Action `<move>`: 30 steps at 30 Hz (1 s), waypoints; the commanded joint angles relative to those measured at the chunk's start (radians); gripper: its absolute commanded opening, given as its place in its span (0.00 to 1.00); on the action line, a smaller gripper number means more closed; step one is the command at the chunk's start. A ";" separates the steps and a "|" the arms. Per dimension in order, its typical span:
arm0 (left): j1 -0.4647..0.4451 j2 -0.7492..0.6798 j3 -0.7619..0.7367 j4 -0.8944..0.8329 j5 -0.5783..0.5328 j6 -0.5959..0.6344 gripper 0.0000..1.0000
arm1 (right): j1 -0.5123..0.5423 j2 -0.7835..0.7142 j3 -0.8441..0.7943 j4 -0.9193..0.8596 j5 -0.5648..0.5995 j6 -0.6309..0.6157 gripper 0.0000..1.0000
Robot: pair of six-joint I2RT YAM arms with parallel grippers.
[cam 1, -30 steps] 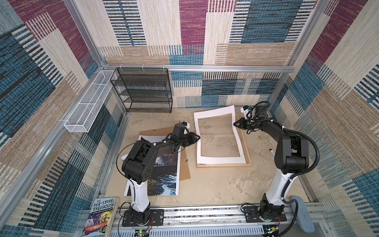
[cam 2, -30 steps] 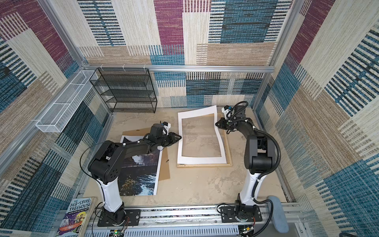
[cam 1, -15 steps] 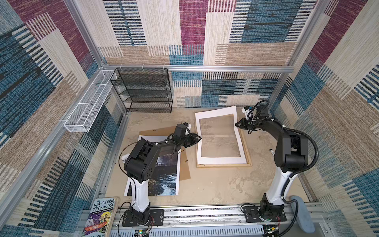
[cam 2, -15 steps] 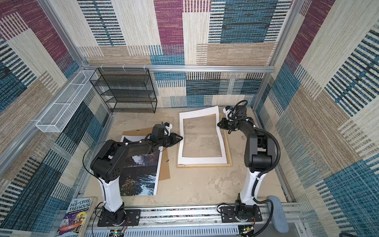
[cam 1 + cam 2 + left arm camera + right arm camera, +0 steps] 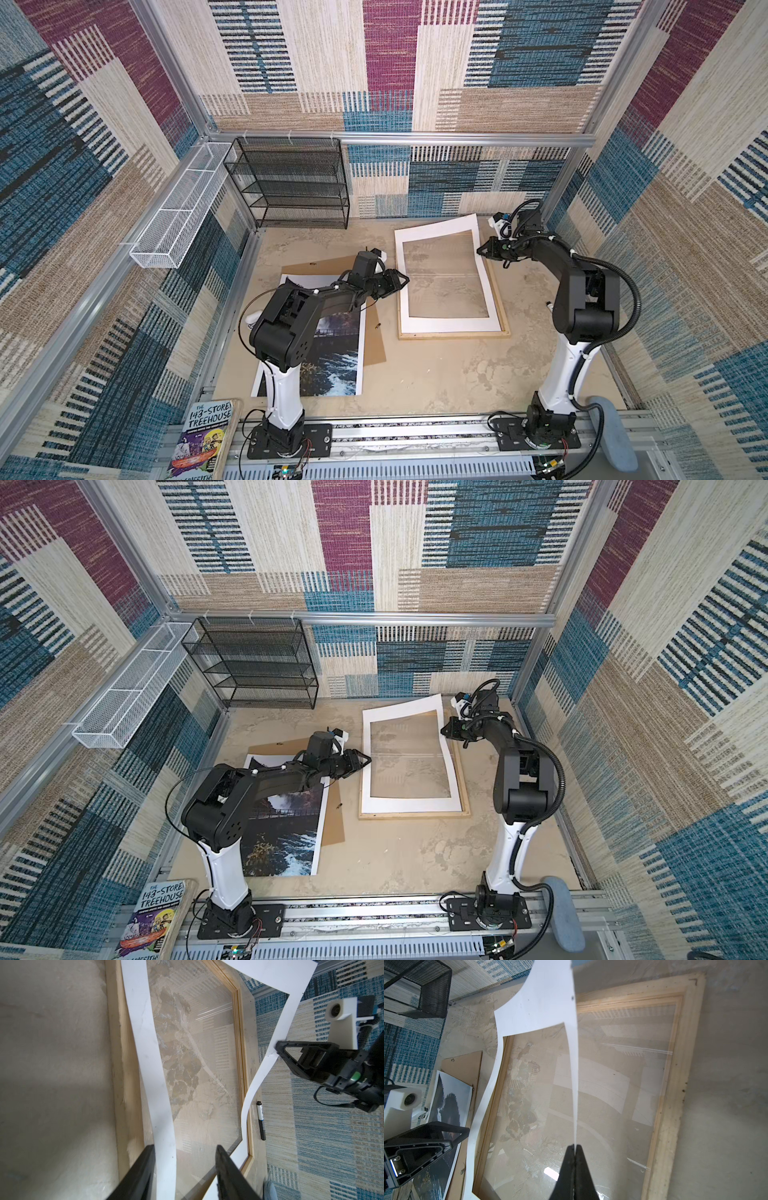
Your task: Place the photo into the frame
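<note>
Left wrist view looks past the left gripper (image 5: 185,1147), whose two black fingers stand apart on either side of one long strip of the thin white paper mat with a cut-out window (image 5: 149,1064); I see no pinch on it. That mat lies over the large rectangular frame of thin pale wood strips (image 5: 241,1064), which lies flat on the mottled beige table (image 5: 436,374), right of centre in both top views. The right gripper (image 5: 574,1146) is clamped tight on the mat's opposite edge, which curls up off the frame.

The big portrait paper photo of dark cliffs and blue foaming water with a white border (image 5: 332,353) lies flat on the left of the table, resting on the plain brown backing board (image 5: 374,340). It sits under the left arm, behind that gripper's tips and clear of them, beside the frame, and well apart from the right gripper.
</note>
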 commanded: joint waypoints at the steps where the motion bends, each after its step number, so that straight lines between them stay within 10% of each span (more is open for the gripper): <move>1: 0.004 -0.030 -0.008 -0.048 -0.036 0.038 0.51 | -0.002 0.003 0.006 -0.017 0.013 -0.017 0.02; 30: 0.013 -0.071 -0.036 -0.098 -0.062 0.069 0.52 | -0.035 0.056 0.086 -0.083 0.017 -0.067 0.02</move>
